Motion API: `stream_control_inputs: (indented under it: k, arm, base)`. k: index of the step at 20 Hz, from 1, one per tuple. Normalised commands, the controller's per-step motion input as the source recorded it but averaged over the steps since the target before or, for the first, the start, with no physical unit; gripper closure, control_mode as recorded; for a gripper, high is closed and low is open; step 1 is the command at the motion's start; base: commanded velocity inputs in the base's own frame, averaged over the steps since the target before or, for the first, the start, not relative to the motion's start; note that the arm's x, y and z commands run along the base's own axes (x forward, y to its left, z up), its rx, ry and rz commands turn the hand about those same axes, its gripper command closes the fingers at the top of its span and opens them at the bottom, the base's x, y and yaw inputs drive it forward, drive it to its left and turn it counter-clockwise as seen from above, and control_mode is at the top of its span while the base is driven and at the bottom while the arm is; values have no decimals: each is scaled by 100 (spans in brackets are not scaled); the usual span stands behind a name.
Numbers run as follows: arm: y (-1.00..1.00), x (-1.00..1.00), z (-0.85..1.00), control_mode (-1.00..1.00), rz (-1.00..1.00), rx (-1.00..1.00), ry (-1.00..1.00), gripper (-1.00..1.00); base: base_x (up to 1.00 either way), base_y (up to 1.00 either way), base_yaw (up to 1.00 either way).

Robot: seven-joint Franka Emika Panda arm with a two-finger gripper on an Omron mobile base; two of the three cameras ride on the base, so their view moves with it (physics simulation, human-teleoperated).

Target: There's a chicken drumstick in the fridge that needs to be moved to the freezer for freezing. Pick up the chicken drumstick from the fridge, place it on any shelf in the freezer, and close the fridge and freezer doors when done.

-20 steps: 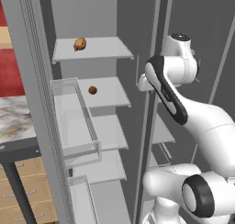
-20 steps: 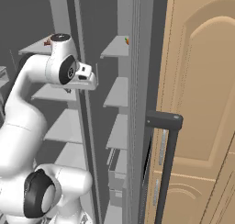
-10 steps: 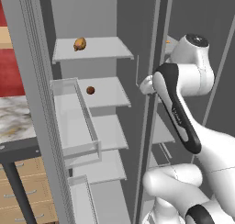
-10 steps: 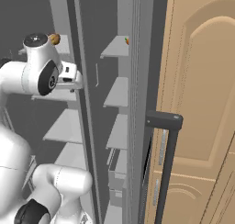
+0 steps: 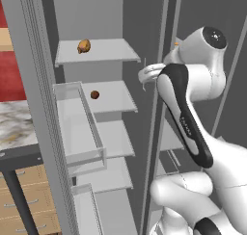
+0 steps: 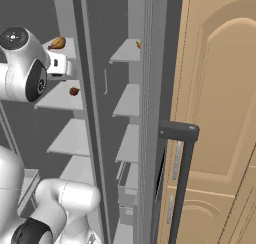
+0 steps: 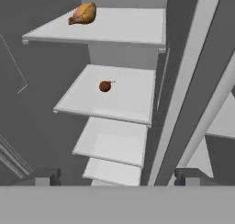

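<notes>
The chicken drumstick [image 5: 84,46], golden-brown, lies on the top broad shelf of the open fridge [image 5: 108,51]; in the hand view the drumstick [image 7: 83,14] is up and to the left. My gripper [image 7: 118,177] is open with nothing between its fingertips. It hangs in front of the divider between the two halves, level with the upper shelves; the gripper [image 5: 144,75] is to the right of and below the drumstick, apart from it. The freezer [image 6: 127,100] stands open on the right, with its short shelf [image 6: 126,52] at the top. The fridge door [image 5: 38,109] and the freezer door [image 6: 150,113] are both swung wide.
A small dark red-brown ball [image 7: 105,86] sits on the fridge's second shelf. Clear bins [image 5: 79,128] line the fridge door. A small orange item [image 6: 138,44] rests on the freezer's top shelf. A marble counter [image 5: 14,128] is to the left, a wooden door [image 6: 220,113] to the right.
The jaws have spread from partly closed to wide open. The arm has risen, and the hand has swung left from the freezer side toward the fridge shelves.
</notes>
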Motion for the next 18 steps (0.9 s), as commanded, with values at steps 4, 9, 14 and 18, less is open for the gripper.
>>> stream_control_inputs:
  k: [4,9,14,18]
  arm:
    - [40,16,46,-100,1,6,-16,-100]
    - [51,53,6,-100,0,1,2,-100]
    - [41,57,1,-100,0,0,10,-100]
    - [43,63,0,-100,0,0,5,-100]
  base:
    - [0,0,0]
    - [0,0,0]
    - [0,0,0]
    - [0,0,0]
